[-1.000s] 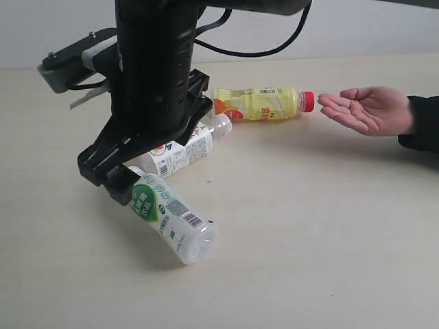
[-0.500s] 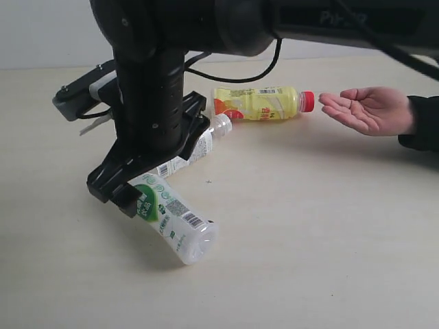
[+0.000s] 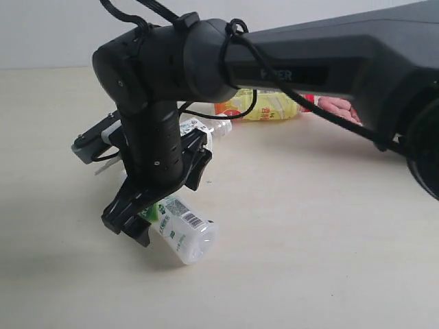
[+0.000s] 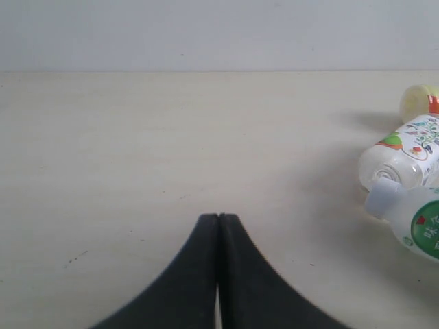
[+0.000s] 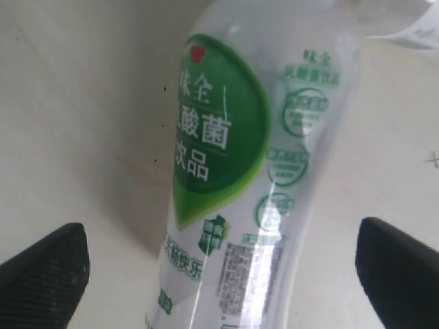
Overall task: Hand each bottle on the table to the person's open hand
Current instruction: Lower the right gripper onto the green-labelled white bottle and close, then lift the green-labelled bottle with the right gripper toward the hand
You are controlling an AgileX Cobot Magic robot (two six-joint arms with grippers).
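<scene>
The right gripper point(image 5: 223, 267), spread wide, straddles the green-labelled bottle point(image 3: 180, 229) lying on its side on the table point(image 3: 309, 240), left of middle, toward its near edge. The left gripper point(image 4: 219, 226) is pressed together.

Right claw point(image 5: 223, 271) stood spread wide astride the green-labelled bottle point(image 5: 233, 171). Bare worktop point(image 5: 68, 123) showed between the bottle and each finger. The pictured-label bottle point(image 4: 408, 151) lay close beyond the claw, crowding that side. Ahead of the left claw point(image 4: 218, 226), jaws pressed together, the worktop lay unobstructed.
</scene>
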